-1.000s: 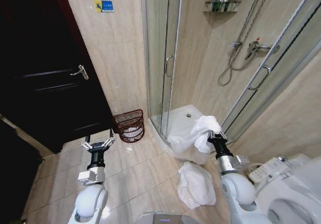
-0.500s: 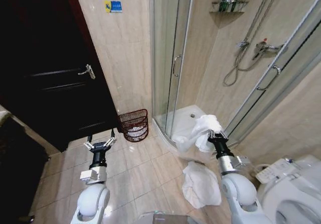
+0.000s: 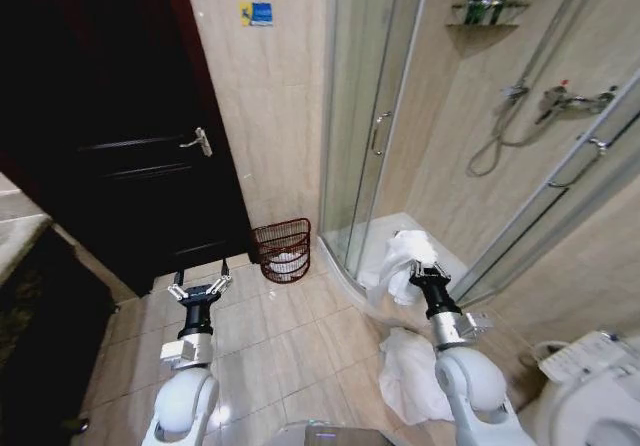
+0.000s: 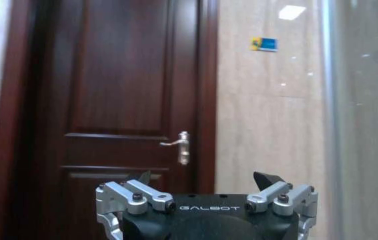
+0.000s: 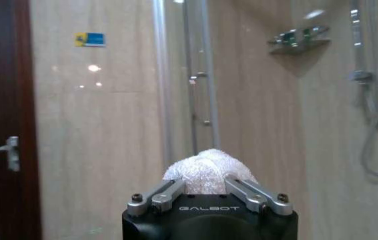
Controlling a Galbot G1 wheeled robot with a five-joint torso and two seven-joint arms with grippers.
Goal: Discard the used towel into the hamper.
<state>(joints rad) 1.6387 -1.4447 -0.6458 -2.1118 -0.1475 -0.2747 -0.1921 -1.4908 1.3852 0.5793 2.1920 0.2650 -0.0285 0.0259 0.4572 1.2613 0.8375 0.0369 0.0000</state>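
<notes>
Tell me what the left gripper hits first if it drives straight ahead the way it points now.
Probably the dark wooden door: the open left gripper faces it with nothing visible between them, though the gap's depth is unclear.

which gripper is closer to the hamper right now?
Left. The open left gripper sits just short of the hamper, slightly to its left. The right gripper, shut on the towel, is farther off to its right.

My right gripper (image 3: 424, 271) is clamped on a white towel (image 3: 402, 259), held up near the shower door (image 3: 372, 116). My left gripper (image 3: 197, 291) hangs spread, nothing in it. Hamper (image 3: 283, 251) stands w/ white cloth inside, btwn dark door (image 3: 120, 136) and shower. Second towel (image 3: 412, 374) on floor.
</notes>
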